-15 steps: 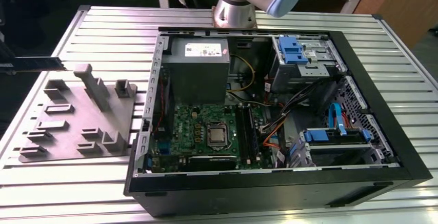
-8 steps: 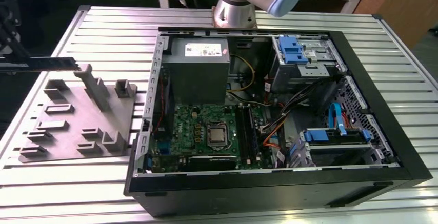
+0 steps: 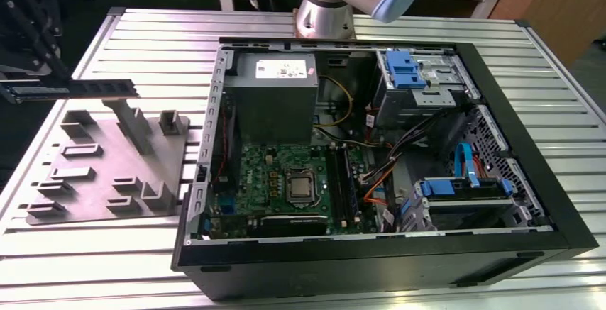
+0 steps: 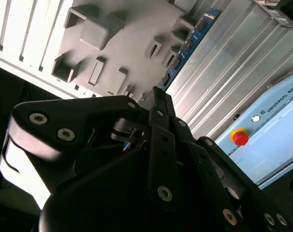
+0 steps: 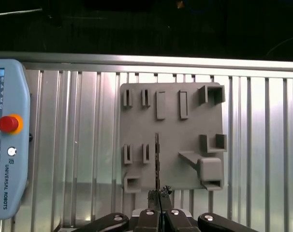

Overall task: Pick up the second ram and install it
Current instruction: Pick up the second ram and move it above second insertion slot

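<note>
Above the grey moulded fixture plate (image 3: 104, 161), at the exterior view's left: the second ram (image 3: 99, 87), a thin dark blue-green memory stick, well apart from the open black computer case (image 3: 379, 250). Black gripper (image 5: 159, 193) clenched near the middle of it. Judged hazards: the grip could let the stick pivot; tilted entry at the long black motherboard slots (image 3: 343, 182) could jam or bend contacts. Print: white label on the grey power supply (image 3: 274, 72); lettering on the pale blue teach pendant (image 5: 6, 140); neither transcribed.

Second ram (image 4: 190, 43) in tool (image 4: 156, 95), above grey fixture (image 4: 122, 38)
</note>
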